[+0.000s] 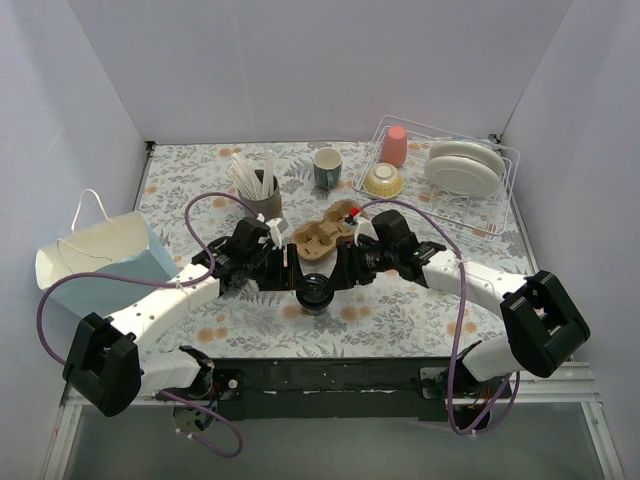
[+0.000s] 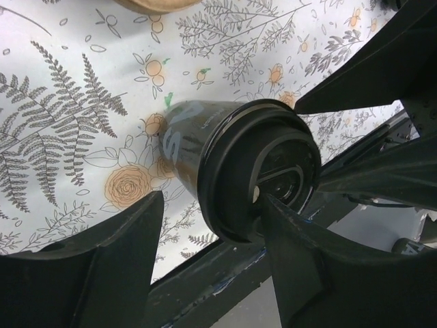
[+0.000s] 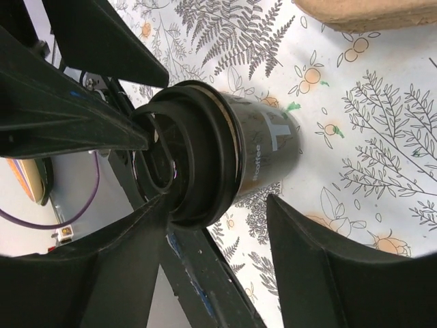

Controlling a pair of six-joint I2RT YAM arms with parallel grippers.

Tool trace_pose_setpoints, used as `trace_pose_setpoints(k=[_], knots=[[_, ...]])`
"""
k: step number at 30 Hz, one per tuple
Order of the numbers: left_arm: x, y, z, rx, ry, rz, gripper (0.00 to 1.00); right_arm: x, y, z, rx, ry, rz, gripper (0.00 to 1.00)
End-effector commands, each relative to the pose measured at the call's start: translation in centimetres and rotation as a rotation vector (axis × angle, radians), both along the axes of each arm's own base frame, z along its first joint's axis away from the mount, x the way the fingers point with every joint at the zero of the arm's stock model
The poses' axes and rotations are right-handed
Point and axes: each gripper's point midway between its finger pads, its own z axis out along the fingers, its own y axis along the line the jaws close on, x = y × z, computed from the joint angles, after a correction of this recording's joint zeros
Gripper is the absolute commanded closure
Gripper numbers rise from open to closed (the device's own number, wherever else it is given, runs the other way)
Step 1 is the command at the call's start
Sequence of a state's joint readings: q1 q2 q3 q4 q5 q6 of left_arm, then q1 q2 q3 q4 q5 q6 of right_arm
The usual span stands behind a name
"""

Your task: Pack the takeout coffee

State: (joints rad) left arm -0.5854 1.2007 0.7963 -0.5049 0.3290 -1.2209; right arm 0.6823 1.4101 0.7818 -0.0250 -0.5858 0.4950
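Observation:
One takeout coffee (image 1: 316, 292), a black cup with a black round lid, stands upright on the flowered tablecloth near the front edge. It also shows in the left wrist view as cup (image 2: 205, 147) and in the right wrist view as cup (image 3: 263, 147). My left gripper (image 1: 292, 276) comes at it from the left, open. One finger (image 2: 307, 266) is against the lid; the other finger (image 2: 89, 273) is apart from the cup. My right gripper (image 1: 340, 272) straddles it from the right, open. There is a gap between the cup wall and its outer finger (image 3: 341, 273). A brown cardboard cup carrier (image 1: 325, 237) lies just behind.
A white and blue paper bag (image 1: 100, 260) lies at the left. Behind are a grey cup of white straws (image 1: 262, 195), a grey-green mug (image 1: 327, 168), and a wire dish rack (image 1: 500, 215) holding a pink cup, a bowl and plates. The table's front edge (image 2: 225, 273) is right beside the cup.

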Motion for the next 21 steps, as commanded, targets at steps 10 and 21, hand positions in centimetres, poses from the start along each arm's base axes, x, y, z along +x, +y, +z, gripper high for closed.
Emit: trace_pose_setpoints(k=[10,21], knots=[[-1.2,-0.3,-2.8,-0.039,0.056,-0.010,0.54,0.5,0.7,-0.8,0.035,-0.038,0.007,0.51],[-1.8,-0.8,-3.0,-0.095,0.064,-0.018,0.57,0.5,0.9,1.3,0.077,-0.052,-0.008,0.36]])
